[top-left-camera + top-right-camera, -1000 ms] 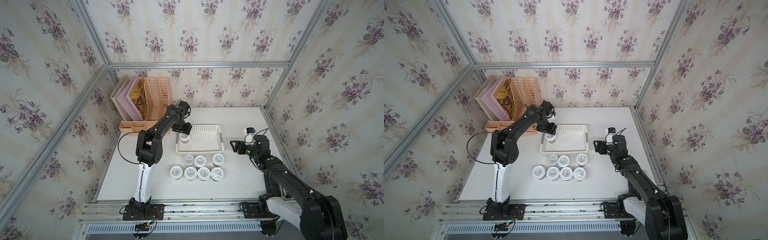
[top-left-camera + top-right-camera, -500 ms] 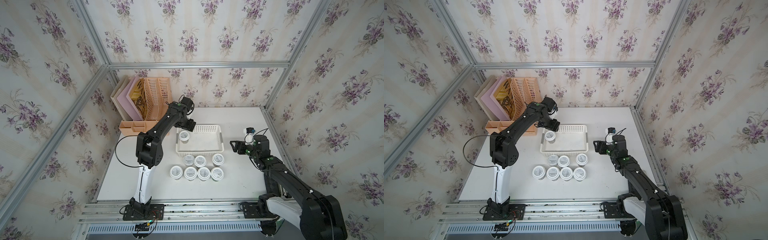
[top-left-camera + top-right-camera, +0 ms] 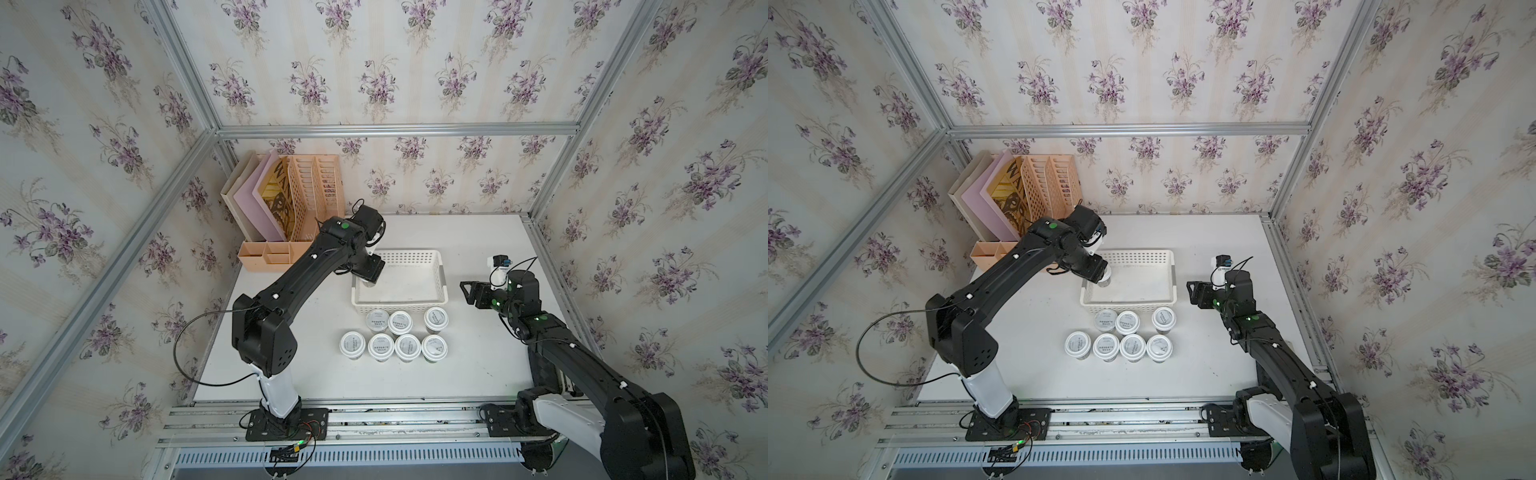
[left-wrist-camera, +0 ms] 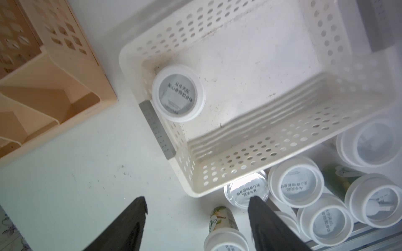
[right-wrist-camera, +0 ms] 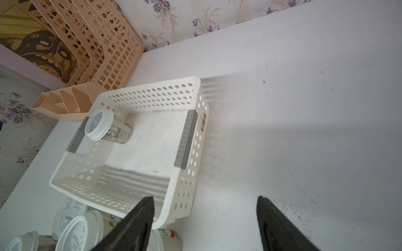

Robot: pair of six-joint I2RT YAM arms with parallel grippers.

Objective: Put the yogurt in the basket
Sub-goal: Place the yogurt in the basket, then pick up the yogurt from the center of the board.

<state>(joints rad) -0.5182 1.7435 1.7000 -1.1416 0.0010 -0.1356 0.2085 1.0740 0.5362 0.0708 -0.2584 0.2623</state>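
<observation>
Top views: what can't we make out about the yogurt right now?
- The yogurt cup in the basket: in both top views almost all hidden under the wrist of the left gripper; only wrist views show it.
- The lid print on the seven loose cups: too small in both top views.
- Those cups in both wrist views: cut off by frame edges, some behind fingers; no count there.

We note cream wallpaper walls with purple flower sprigs (image 3: pixel 374 83), silver aluminium frame bars (image 3: pixel 395 129), a matte white scuffed tabletop (image 3: pixel 478 374); light even, shadows soft.
</observation>
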